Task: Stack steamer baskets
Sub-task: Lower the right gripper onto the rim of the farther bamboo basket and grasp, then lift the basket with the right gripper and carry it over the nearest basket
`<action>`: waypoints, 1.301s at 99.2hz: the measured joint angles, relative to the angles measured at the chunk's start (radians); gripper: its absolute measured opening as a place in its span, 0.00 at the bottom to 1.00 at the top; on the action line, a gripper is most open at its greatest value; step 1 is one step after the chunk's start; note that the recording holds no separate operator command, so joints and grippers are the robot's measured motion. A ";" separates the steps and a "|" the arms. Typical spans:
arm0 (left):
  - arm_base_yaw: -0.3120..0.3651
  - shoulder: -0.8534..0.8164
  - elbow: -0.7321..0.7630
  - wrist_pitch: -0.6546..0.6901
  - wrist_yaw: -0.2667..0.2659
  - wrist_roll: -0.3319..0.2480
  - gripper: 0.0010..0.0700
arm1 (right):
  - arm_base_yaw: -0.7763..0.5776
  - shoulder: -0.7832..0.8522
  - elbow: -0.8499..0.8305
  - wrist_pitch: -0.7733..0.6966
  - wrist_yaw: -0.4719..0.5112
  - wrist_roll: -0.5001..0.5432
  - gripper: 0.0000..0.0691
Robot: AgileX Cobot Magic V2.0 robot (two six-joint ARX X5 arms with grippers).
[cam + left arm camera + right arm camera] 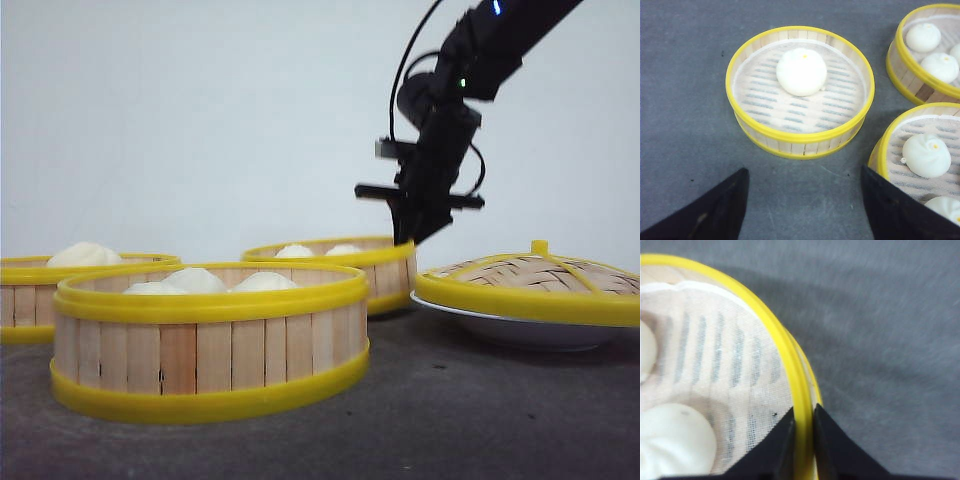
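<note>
the grey table (480, 420) carries three steamer baskets, a plate and a lid. the near basket (210, 340) stands at the front, left of centre, with white buns (195, 281) showing above its yellow rim. the left basket (40, 290) sits behind it at the left edge, holding one bun (85, 254); in the left wrist view this same basket (800, 92) shows a cloth liner and a single bun (801, 71) a little off its middle. the far basket (355, 262) stands behind the near one, toward the centre, with two buns (318, 250) peeking over the rim. to the right, near the far basket but apart from it, a domed woven lid (535, 285) with a yellow rim rests on a white plate (520, 330).

the right tool (405, 238) comes down from the upper right onto the far basket's right rim; in the right wrist view its tips (803, 427) are clamped on the yellow rim (800, 390), one inside and one outside the wall. the left tool (805, 205) hangs above the table beside the left basket, its fingers (720, 210) spread wide and holding nothing
</note>
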 joint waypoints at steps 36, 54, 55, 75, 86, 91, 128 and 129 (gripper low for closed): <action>0.000 0.000 0.000 0.000 0.000 0.000 0.61 | 0.013 0.000 0.351 -0.395 -0.059 0.040 0.04; 0.000 0.000 0.000 0.000 0.000 0.001 0.61 | 0.050 0.000 0.472 -0.644 -0.059 0.060 0.04; 0.000 0.000 0.000 0.000 0.000 0.001 0.61 | 0.053 -0.001 0.475 -0.653 -0.059 0.060 0.04; 0.000 0.000 0.000 0.000 0.000 0.001 0.61 | 0.123 -0.030 0.479 -0.677 -0.031 0.063 0.04; 0.000 0.000 0.000 0.000 0.000 0.001 0.61 | 0.177 -0.076 0.479 -0.681 0.025 0.063 0.04; 0.000 0.000 0.000 0.000 0.000 0.001 0.61 | 0.196 -0.094 0.479 -0.681 0.032 0.063 0.04; 0.000 0.000 0.000 0.000 -0.003 0.002 0.61 | 0.323 -0.167 0.478 -0.682 0.057 0.063 0.04; 0.000 0.000 0.000 0.000 -0.003 0.002 0.61 | 0.326 -0.170 0.476 -0.682 0.061 0.063 0.04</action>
